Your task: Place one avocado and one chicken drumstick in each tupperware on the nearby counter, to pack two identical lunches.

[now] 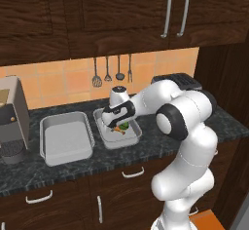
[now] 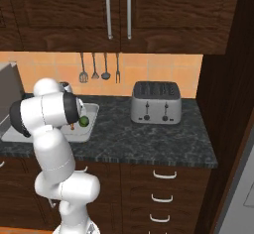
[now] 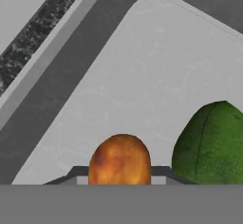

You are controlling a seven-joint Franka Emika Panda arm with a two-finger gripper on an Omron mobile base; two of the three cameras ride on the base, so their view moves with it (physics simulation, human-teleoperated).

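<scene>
Gripping the chicken drumstick point(image 3: 119, 159) (orange-brown), gripper point(image 3: 119, 178) closed on it, avocado point(image 3: 211, 144) beside, over the tupperware point(image 3: 142, 85).

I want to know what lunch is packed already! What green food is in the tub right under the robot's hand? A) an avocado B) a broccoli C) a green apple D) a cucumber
A: a dark green avocado lies inside the right tupperware, beside the brown chicken drumstick that sits between the jaws.
</scene>
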